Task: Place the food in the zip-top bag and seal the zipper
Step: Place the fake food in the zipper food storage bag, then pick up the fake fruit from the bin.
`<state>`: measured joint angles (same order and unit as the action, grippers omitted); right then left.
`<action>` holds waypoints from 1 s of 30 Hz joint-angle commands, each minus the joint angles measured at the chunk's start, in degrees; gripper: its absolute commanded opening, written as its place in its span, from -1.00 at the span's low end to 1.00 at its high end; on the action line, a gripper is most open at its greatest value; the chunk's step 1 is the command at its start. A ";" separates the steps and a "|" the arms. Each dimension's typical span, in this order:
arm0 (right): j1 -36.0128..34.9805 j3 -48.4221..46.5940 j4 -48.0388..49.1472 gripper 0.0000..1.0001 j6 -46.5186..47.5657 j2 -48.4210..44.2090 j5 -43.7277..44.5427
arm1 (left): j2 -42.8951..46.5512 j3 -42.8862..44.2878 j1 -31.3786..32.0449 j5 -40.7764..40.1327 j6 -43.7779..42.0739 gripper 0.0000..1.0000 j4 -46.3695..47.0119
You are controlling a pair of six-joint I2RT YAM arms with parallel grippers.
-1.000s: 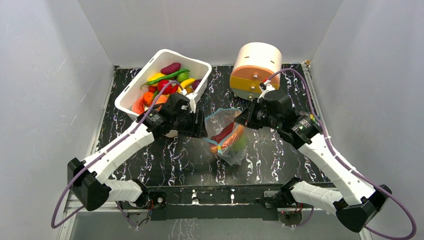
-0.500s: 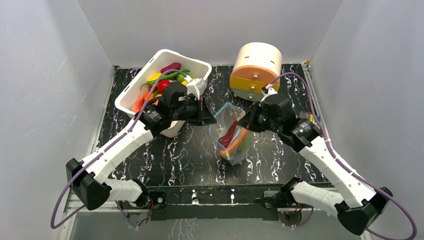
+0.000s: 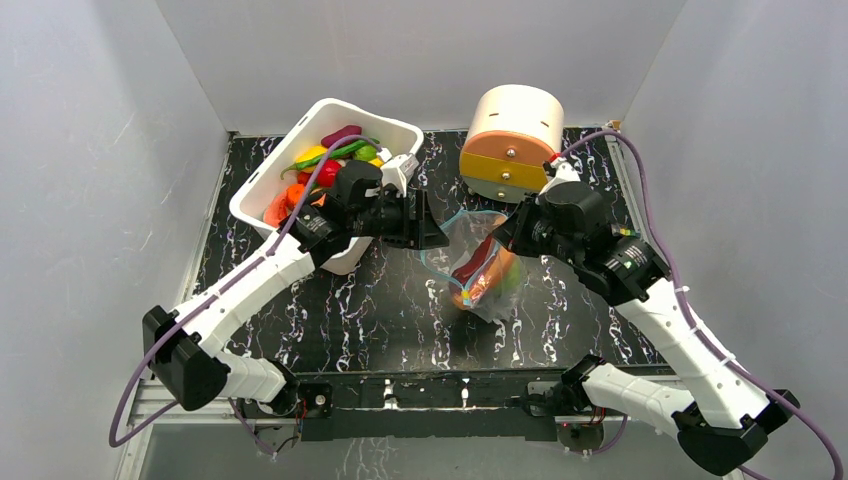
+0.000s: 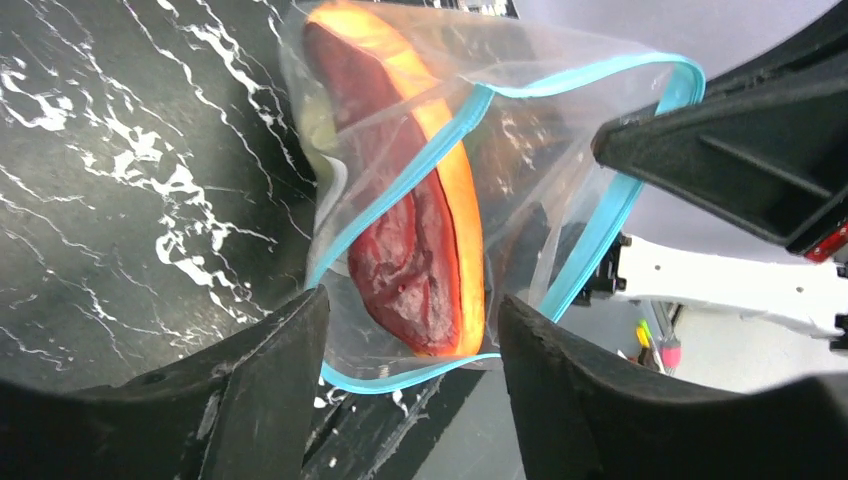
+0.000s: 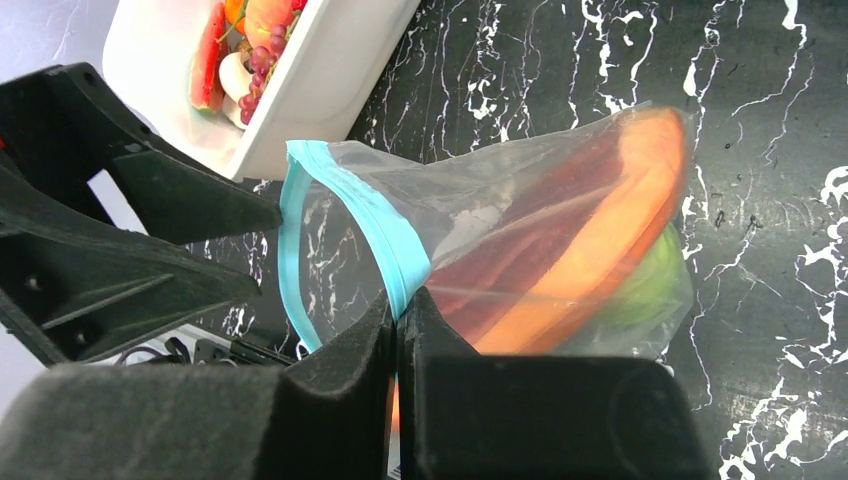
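Note:
The clear zip-top bag hangs over the table's middle, holding a dark red piece, an orange piece and a green piece of food. My right gripper is shut on the blue-teal zipper strip at the bag's right mouth edge, as the right wrist view shows. My left gripper is open; in the left wrist view the bag's mouth edge lies between its fingers, not clamped. The mouth stands open.
A white bin with several more toy fruits and vegetables stands at the back left, right behind my left arm; it also shows in the right wrist view. A cream and orange round container stands upright at the back, behind my right gripper.
My right gripper has carried the bag to the right and away from me. My left gripper has followed it, moving right and towards the back alongside the bin.

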<state>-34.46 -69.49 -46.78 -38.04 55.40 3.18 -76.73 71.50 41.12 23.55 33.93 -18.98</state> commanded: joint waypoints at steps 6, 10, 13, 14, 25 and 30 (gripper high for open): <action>-0.14 3.99 3.74 -1.00 1.12 -1.95 2.31 | 3.18 4.37 0.27 -13.45 -11.28 0.55 -6.98; -0.17 5.68 4.99 -1.00 1.18 -2.24 0.95 | 0.88 7.78 0.06 -22.77 -15.84 0.68 -11.44; -0.17 6.27 5.98 -1.00 1.15 -2.46 -0.32 | -1.34 11.01 -1.04 -28.03 -18.58 0.83 -14.56; -0.16 6.36 6.15 -1.00 1.17 -2.48 -0.50 | -2.72 11.92 -1.69 -29.04 -19.09 0.93 -15.32; -0.12 7.81 7.58 -1.00 0.99 -3.05 -4.50 | -8.24 12.47 -21.88 -24.60 -21.06 0.38 -14.14; -0.16 8.48 6.71 -1.00 0.61 -4.81 -4.57 | -13.36 8.96 -28.73 -23.39 -22.40 0.24 -11.68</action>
<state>-34.46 -60.97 -43.33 -37.58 52.77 -1.32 -87.99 81.69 14.83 -1.48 13.58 -31.94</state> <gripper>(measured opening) 0.009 0.600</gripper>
